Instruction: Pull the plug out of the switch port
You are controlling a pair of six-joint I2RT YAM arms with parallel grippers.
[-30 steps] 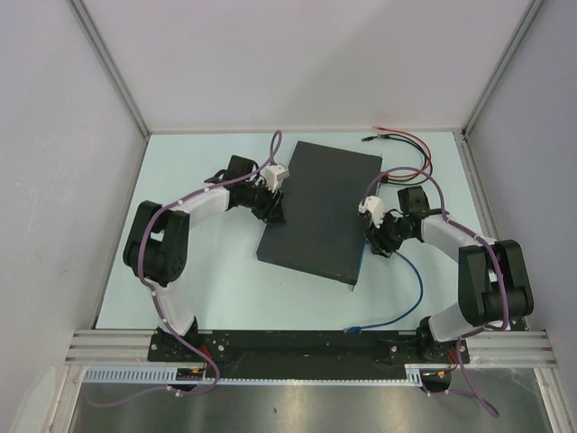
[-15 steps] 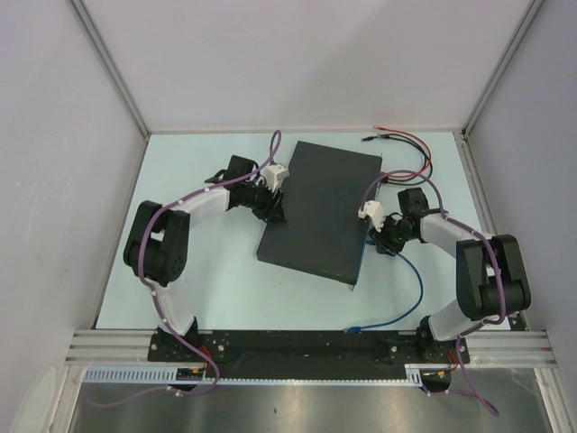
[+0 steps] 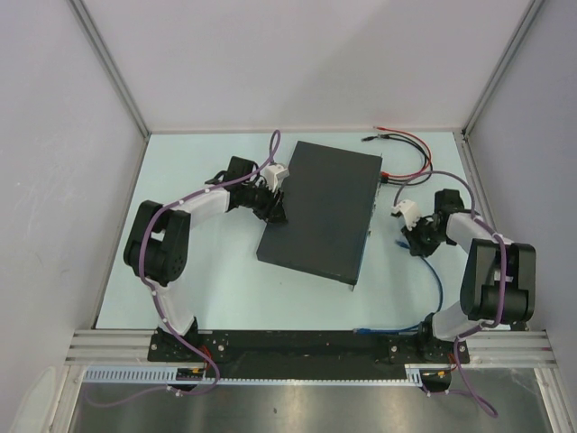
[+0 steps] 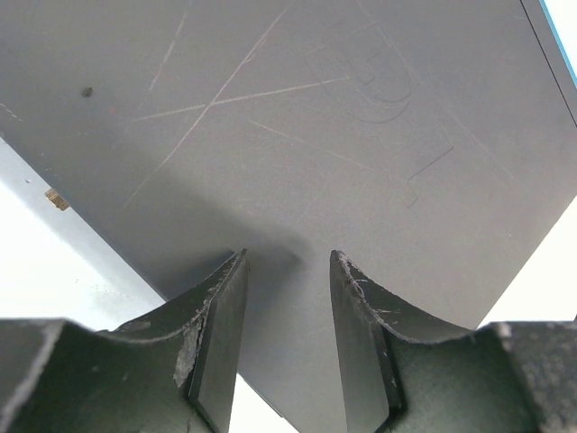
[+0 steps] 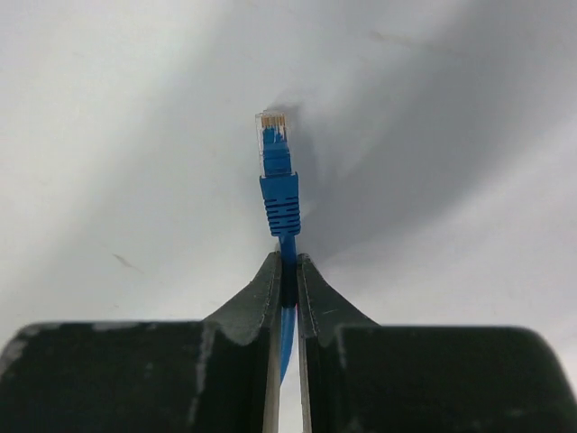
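Right gripper (image 5: pixel 287 271) pinched shut on blue cable (image 5: pixel 288 245) behind RJ45 plug (image 5: pixel 273 135); plug free, 3 o'clock of switch (image 3: pixel 320 207). Left gripper (image 4: pixel 287 271) part-open at switch's 9 o'clock edge (bracing?). Extraction looks done; next: release cable.

Bare table (image 3: pixel 388 271) gap between switch (image 3: pixel 320 207) and blue plug (image 5: pixel 275 149)

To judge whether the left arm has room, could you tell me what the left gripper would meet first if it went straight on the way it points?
The switch: the open left gripper points at its dark top face near one edge and may already touch it; depth is unclear.
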